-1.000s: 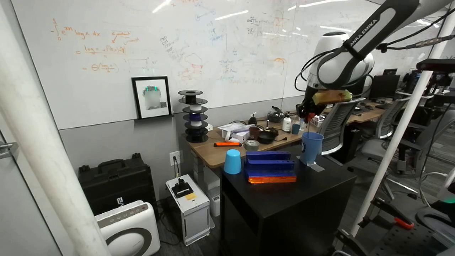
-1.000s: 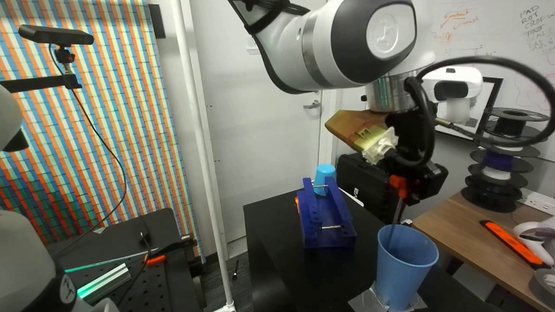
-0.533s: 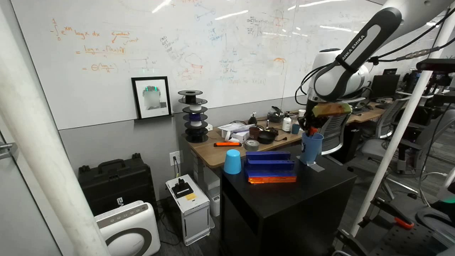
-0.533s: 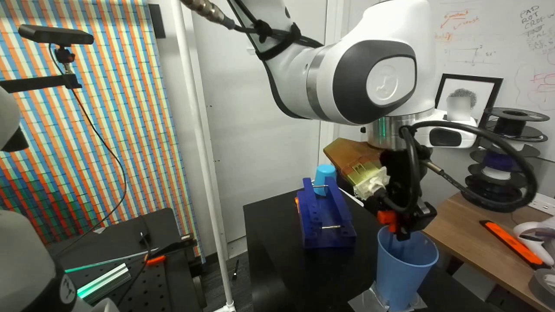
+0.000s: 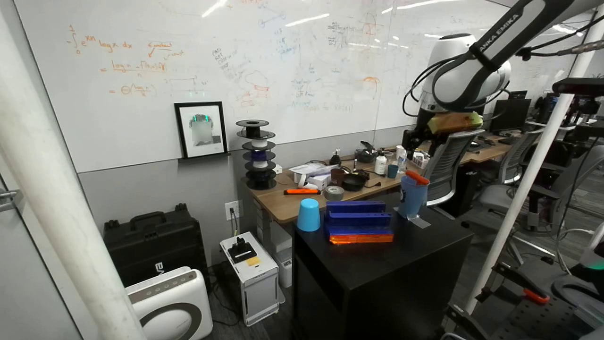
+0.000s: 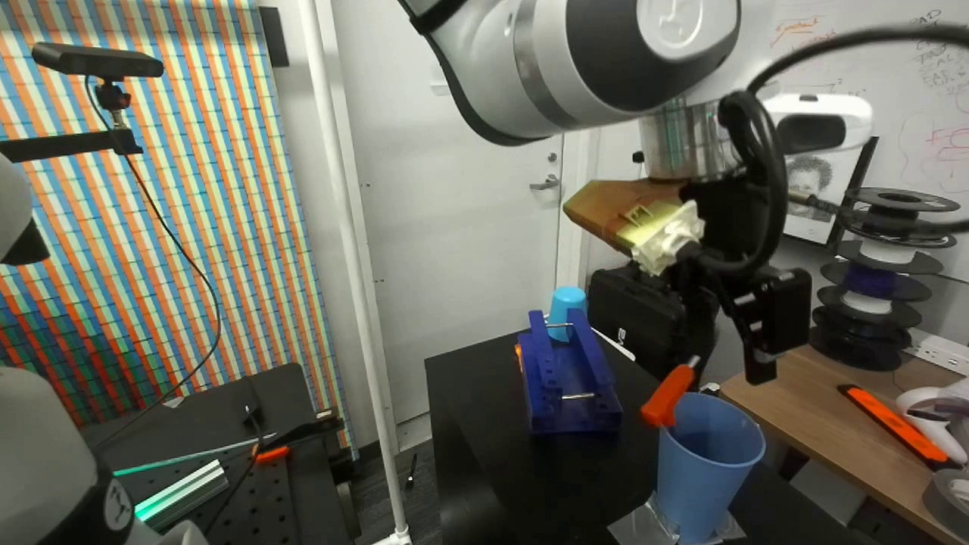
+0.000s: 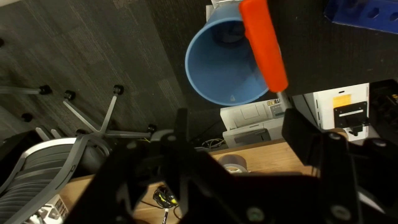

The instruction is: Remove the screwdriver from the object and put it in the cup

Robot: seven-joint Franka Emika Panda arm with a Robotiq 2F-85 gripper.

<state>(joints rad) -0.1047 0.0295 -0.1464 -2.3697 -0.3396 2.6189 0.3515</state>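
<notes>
The screwdriver (image 7: 264,46) has an orange handle and a grey shank. It is out of my gripper, with its handle tilted across the rim of the blue cup (image 6: 708,462). In an exterior view the handle leans to the cup's outer side and the shank is down inside; I cannot tell whether it touches the rim. In the wrist view a short metal end runs behind one finger (image 7: 300,133). My gripper (image 7: 235,119) stands open above the cup with nothing between its fingers. The dark blue object (image 6: 568,386) with slots lies on the black cabinet beside the cup.
An upside-down light blue cup (image 5: 309,215) stands behind the dark blue object on the black cabinet (image 5: 368,264). Clear tape fixes the blue cup's base. A wooden desk (image 6: 802,393) with a tape roll and an orange tool is close by. An office chair (image 5: 453,165) stands behind.
My gripper first went down with the screwdriver, its shank in the cup, then rose and opened. The screwdriver has come free and leans in the cup, handle up and shank down inside.
</notes>
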